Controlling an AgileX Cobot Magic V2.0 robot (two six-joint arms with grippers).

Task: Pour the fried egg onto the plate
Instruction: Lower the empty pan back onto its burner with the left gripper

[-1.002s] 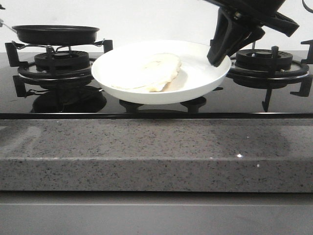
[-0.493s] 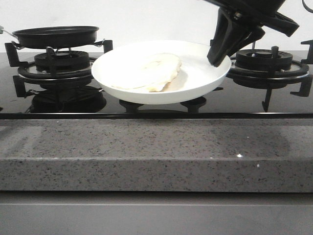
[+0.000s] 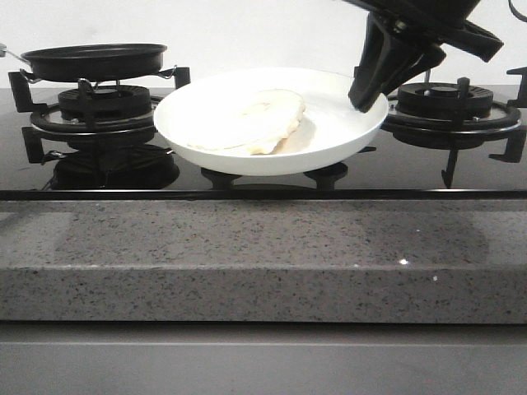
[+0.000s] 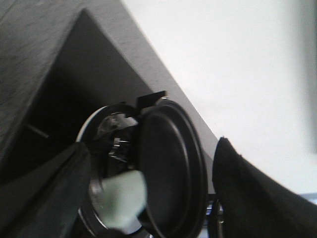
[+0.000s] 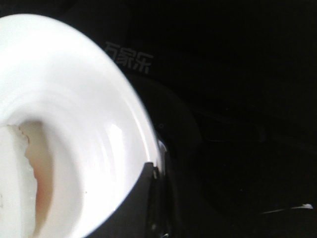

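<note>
White plate (image 3: 329,132), right rim pinched by right gripper (image 3: 368,97), holds fried egg (image 3: 259,119).

A glossy black hob (image 3: 247,185), set in a speckled grey counter (image 3: 263,255), carries two burners (image 3: 103,103).

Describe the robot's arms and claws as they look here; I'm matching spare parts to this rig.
Only the right claw shows clearly in the front view: matte black, with flat tapering fingers under a wider black angular housing. The left claw's fingers show as dark blurred wedges in its wrist view. No cables, markings or other colours are visible.
</note>
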